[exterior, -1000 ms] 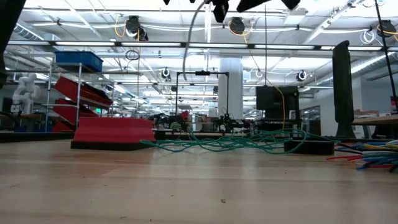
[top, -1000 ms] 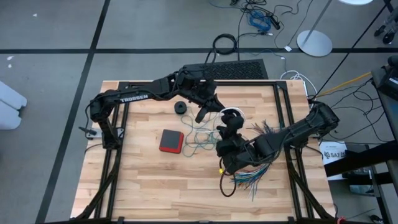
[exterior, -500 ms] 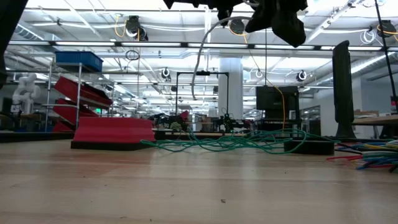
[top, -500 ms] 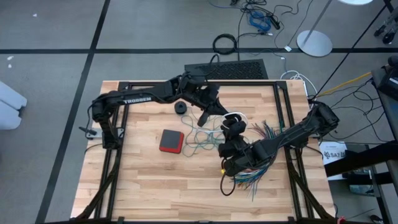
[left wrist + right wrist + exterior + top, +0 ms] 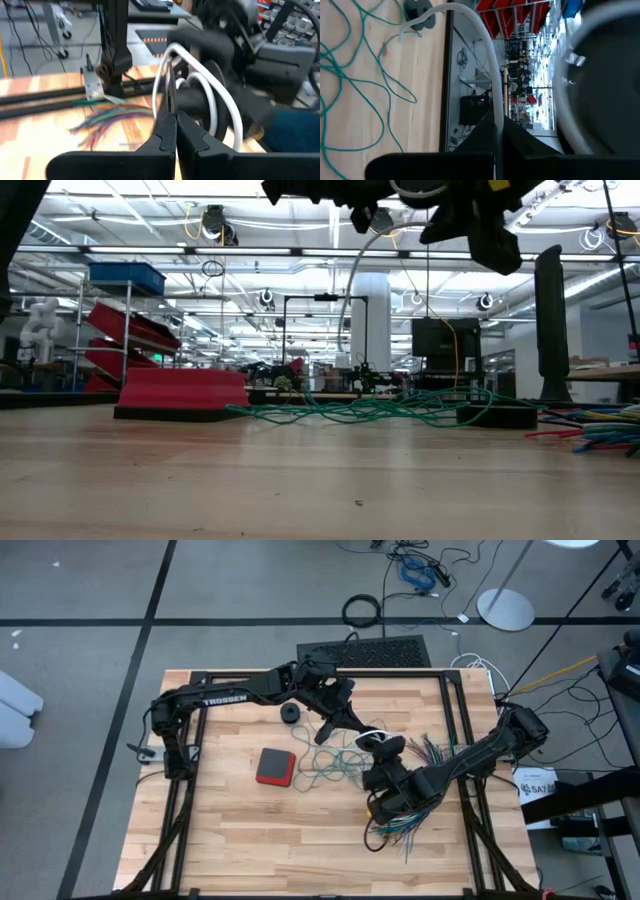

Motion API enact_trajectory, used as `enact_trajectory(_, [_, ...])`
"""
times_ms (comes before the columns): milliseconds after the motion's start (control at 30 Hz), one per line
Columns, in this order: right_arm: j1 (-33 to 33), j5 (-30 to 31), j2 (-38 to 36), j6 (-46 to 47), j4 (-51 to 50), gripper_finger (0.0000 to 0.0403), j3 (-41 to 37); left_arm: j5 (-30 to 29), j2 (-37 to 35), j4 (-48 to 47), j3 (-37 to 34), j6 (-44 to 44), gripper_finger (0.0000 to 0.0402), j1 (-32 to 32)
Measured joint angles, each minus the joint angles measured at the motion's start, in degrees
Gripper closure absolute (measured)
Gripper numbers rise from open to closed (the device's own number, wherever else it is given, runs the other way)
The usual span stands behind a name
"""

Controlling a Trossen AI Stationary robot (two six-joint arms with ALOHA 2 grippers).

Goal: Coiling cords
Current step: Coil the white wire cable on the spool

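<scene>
Above the middle of the wooden table [image 5: 230, 830], both arms work the white cord [image 5: 220, 97] in mid-air. The left gripper [image 5: 172, 95] is pinched shut on one strand of it, while the right gripper [image 5: 496, 127] is clamped on another stretch, the two sitting close together and well off the tabletop. Between them the white cord bends into rounded loops around a dark round piece, which suggests one arm is anchoring the cord while the other feeds turns onto the coil.

Below and just to the left gripper's side, the green cord [image 5: 325, 762] lies loose in a tangled sprawl on the wood, apparently untouched and waiting its turn. Beyond that tangle, on the side away from the right gripper, sits a red box [image 5: 276, 766], and a small black ring [image 5: 291, 712] rests near the left arm's forearm. A fan of coloured wires [image 5: 405, 830] spreads under the right arm, clear of the coiling.

The white cord looks partly wound; the green one seems not yet begun.
</scene>
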Motion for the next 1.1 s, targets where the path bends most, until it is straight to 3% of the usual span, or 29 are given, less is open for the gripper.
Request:
enact_trajectory(267, [0.5,-0.78,-0.76,11.62,-11.27,0.0402,0.02,0.89,0.0,-4.32,-0.03,2.84,0.0402,1.0])
enact_trajectory(767, [2.27,-4.45,-0.76,22.82,-18.85,0.0403,0.04,-0.81,0.02,-5.65,-0.09,2.82,0.0402,5.11])
enact_trajectory(900, [2.49,-5.83,-0.76,26.59,-22.21,0.0403,0.09,1.52,0.02,-5.78,-0.09,2.83,0.0402,5.43])
enact_trajectory(1100, [2.33,-6.68,-0.74,24.98,-20.64,0.0403,0.09,2.28,0.02,-5.69,-0.09,2.84,0.0402,4.39])
